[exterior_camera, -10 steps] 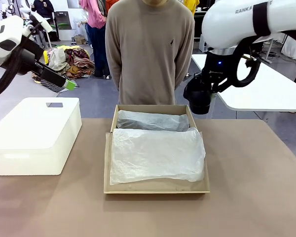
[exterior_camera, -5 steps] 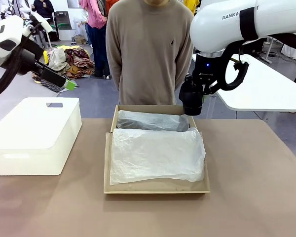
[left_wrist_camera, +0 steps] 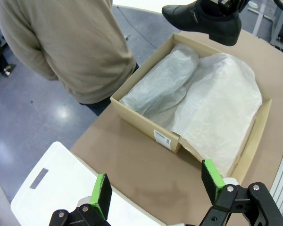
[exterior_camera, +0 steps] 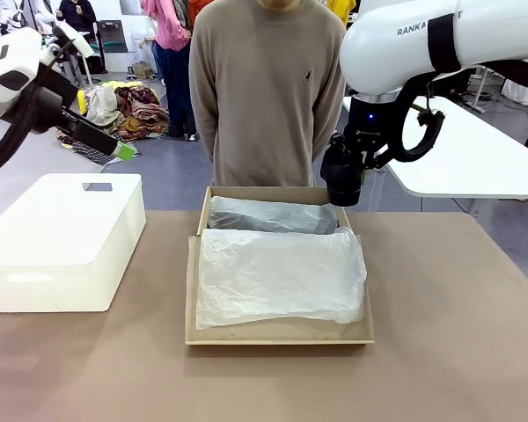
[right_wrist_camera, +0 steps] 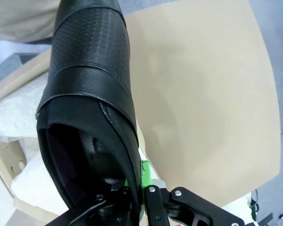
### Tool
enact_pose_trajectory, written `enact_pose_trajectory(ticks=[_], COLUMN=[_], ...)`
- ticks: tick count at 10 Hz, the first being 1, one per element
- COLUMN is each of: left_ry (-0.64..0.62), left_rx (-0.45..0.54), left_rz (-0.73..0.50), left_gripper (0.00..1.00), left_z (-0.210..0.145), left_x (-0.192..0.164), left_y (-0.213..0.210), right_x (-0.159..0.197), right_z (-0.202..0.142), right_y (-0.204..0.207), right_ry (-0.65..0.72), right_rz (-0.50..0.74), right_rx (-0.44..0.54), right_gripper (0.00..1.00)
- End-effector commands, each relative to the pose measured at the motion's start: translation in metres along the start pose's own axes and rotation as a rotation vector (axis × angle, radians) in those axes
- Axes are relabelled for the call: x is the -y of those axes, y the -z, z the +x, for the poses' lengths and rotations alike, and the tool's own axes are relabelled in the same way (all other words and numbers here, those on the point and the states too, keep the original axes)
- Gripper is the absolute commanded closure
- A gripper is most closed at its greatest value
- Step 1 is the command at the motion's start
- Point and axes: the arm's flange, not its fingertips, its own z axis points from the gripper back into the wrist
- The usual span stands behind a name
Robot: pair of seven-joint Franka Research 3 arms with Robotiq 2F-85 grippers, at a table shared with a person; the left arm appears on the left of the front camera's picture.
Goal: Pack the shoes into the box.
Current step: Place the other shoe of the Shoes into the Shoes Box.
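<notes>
"RANKA" on right arm (exterior_camera: 396, 48) (partial)

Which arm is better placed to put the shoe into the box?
Right: the right tool is shut on the black shoe at the box's far right corner. The left tool is open, empty, off to the side.

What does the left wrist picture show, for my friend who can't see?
A black shoe hangs above one corner of a tissue-lined cardboard box. The open left gripper hovers nearer, above a white plastic box.
</notes>
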Motion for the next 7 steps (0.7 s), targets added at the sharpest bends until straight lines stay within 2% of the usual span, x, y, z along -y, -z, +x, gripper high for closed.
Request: enact_pose_trajectory(ticks=[1,3,5,7], left_ry=[0.002,0.002,0.002,0.002], left_rx=[0.012,0.012,0.012,0.012], left_rz=[-0.012,-0.012,-0.012,-0.012], left_gripper=[0.00,0.00,0.00,0.00], left_z=[-0.002,-0.002,-0.002,-0.002], left_x=[0.000,0.000,0.000,0.000], left_y=[0.001,0.001,0.001,0.001], right_x=[-0.028,-0.054,-0.083,-0.112], right_z=[-0.020,-0.039,-0.054,-0.065], right_y=[-0.008,-0.009,-0.011,-0.015], right_ry=[0.160,0.325,0.495,0.608], right_rz=[-0.003,-0.014,-0.015,0.024], right_rx=[0.082,0.035,0.041,0.057], right_gripper=[1.00,1.00,1.00,1.00])
